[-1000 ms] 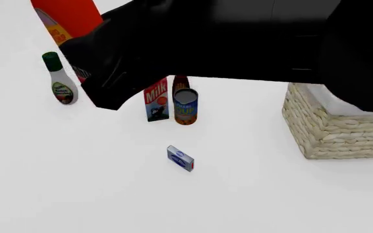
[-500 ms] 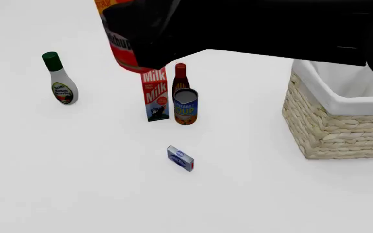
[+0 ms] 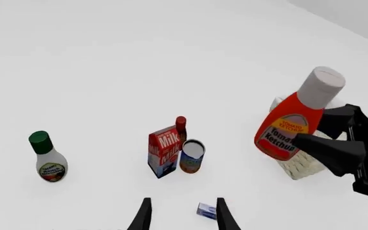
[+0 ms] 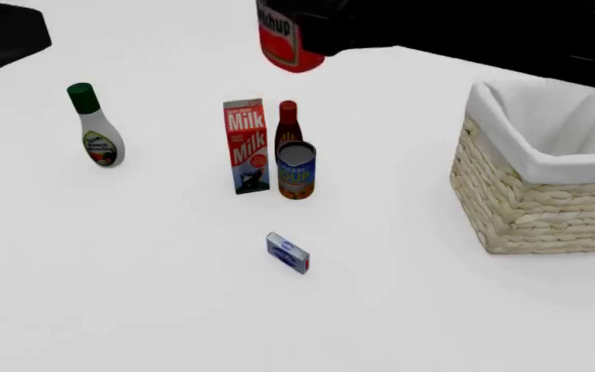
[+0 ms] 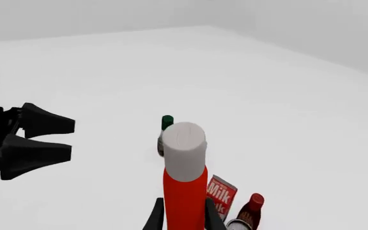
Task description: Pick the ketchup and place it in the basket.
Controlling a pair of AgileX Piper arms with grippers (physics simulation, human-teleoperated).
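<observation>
Right tool (image 5: 184,221) clamped on the ketchup (image 3: 291,125), bottle held in the air above and beyond the milk carton (image 4: 245,146), long axis tilted, white cap uppermost, left tool (image 3: 181,215) parted, empty.

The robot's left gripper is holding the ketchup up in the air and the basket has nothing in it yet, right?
Not quite: the right gripper holds the ketchup in the air, as the left wrist view shows. The left gripper is open and holds nothing. In the front view the basket shows only its white lining.
</observation>
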